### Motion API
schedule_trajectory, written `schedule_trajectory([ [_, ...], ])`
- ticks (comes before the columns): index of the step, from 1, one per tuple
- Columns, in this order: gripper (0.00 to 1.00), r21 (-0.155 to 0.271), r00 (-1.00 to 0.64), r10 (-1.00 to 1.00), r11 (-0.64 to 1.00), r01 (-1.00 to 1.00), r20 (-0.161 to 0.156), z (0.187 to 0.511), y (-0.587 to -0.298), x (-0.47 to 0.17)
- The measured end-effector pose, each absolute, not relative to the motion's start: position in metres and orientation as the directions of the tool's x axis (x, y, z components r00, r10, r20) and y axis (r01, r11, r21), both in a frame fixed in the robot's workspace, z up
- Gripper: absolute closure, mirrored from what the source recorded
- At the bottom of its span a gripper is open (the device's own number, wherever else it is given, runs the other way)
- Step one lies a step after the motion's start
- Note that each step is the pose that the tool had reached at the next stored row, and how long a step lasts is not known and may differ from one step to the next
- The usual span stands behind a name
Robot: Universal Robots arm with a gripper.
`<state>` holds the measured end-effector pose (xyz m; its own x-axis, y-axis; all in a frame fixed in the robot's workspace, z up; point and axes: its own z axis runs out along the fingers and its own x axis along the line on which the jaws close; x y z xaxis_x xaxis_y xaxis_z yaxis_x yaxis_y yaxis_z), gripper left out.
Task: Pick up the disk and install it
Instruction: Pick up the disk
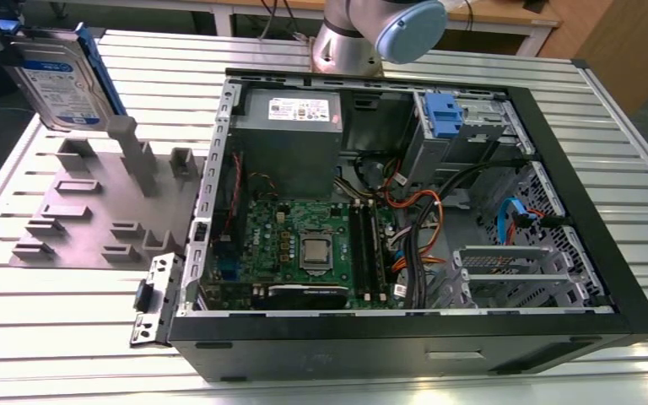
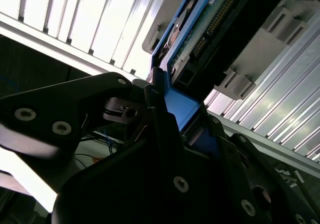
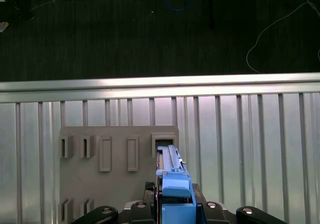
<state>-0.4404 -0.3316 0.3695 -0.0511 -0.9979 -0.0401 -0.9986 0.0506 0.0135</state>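
Observation:
The disk, silver with a white-and-blue label and blue rails, hangs upright at the exterior view's far left. It is above the grey slotted holder, with its lower corner close to a tall post. My gripper is shut on the disk's upper end. In the second wrist view the fingers clamp the blue carrier, and the disk's underside with its connector stretches away from them. In the first wrist view the disk shows edge-on over an empty slot of the holder, with the gripper around the blue carrier.
An open computer case lies on the slatted metal table, to the exterior view's right of the holder. Inside are a grey power supply, a green board, cables and a blue drive bay latch. The arm's base stands behind the case.

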Motion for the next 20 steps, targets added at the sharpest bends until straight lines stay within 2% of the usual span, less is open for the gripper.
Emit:
schedule_trajectory([
  [20,0.64,0.014,-0.051,-0.998,0.051,-0.999,-0.040,0.382,-0.332,-0.440],
])
